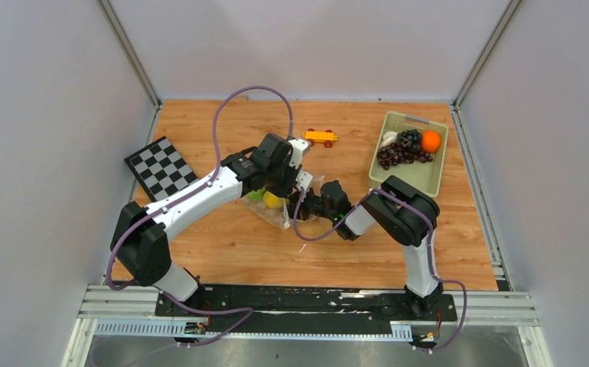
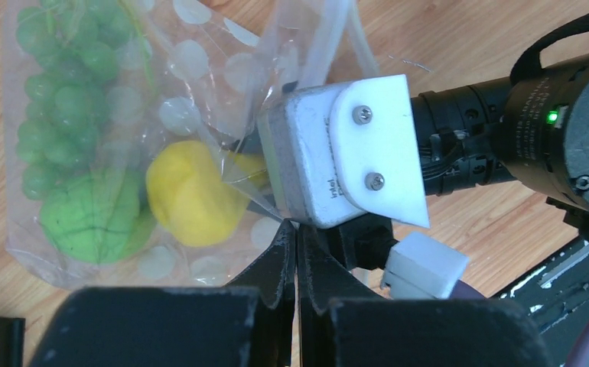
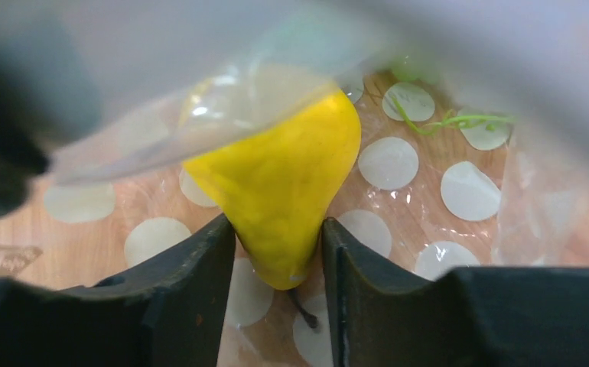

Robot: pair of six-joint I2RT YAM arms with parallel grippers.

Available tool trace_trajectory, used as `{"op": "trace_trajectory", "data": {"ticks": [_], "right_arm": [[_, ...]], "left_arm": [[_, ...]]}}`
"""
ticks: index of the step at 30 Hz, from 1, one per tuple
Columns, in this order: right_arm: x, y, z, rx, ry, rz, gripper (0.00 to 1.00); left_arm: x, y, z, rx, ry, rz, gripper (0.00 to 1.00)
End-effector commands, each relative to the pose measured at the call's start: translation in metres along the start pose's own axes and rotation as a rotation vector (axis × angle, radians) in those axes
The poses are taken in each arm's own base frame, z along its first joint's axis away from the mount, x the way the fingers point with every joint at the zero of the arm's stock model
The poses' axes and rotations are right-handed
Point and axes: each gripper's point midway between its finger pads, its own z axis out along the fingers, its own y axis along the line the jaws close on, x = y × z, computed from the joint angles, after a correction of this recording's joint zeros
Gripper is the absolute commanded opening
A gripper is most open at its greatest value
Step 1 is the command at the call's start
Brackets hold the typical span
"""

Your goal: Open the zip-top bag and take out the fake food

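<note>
Pinching yellow fruit [image 3: 276,164], right claw [image 3: 278,229], inside zip-top bag [image 3: 467,191]

- The left arm [image 1: 192,195] reaches from its base up and to the right, with the wrist bent downward.
- The left claw [image 2: 297,233] is closed tight, its tips pinching film of the zip-top bag [image 2: 200,69].
- The right arm [image 1: 402,210] folds at the elbow, with the forearm pointing left and held low.
- The right claw [image 3: 276,229] presses one finger against each side of the pear [image 3: 284,168].
</note>
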Motion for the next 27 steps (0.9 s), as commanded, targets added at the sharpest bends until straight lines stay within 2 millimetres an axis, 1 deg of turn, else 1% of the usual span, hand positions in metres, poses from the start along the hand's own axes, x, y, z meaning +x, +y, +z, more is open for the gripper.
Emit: {"op": "trace_trajectory", "data": {"ticks": [1,3,5,9,16,19,24,27], "right_arm": [[-0.04,0.006,-0.011,0.004,-0.086,-0.014,0.41],[-0.047,0.01,-0.016,-0.003,-0.077,-0.006,0.35],[-0.054,0.013,-0.021,-0.011,-0.058,0.0,0.32],[-0.063,0.015,-0.031,-0.003,-0.014,0.016,0.3],[-0.068,0.015,-0.048,0.029,0.099,0.045,0.25],[-0.073,0.017,-0.06,0.046,0.162,0.062,0.24],[-0.079,0.021,-0.09,0.076,0.284,0.078,0.24],[-0.075,0.025,-0.111,0.089,0.362,0.086,0.24]], "left_arm": [[-0.023,-0.008,-0.006,0.025,-0.057,-0.005,0.0],[-0.021,-0.008,-0.005,0.025,-0.051,-0.007,0.0],[-0.021,-0.008,-0.004,0.025,-0.047,-0.008,0.0],[-0.02,-0.008,-0.003,0.025,-0.04,-0.009,0.0],[-0.019,-0.003,-0.003,-0.004,-0.038,-0.004,0.0],[-0.018,-0.001,-0.002,-0.013,-0.033,-0.002,0.0],[-0.018,-0.001,-0.001,-0.015,-0.03,-0.003,0.0],[-0.018,-0.001,-0.001,-0.016,-0.029,-0.003,0.0]]}}
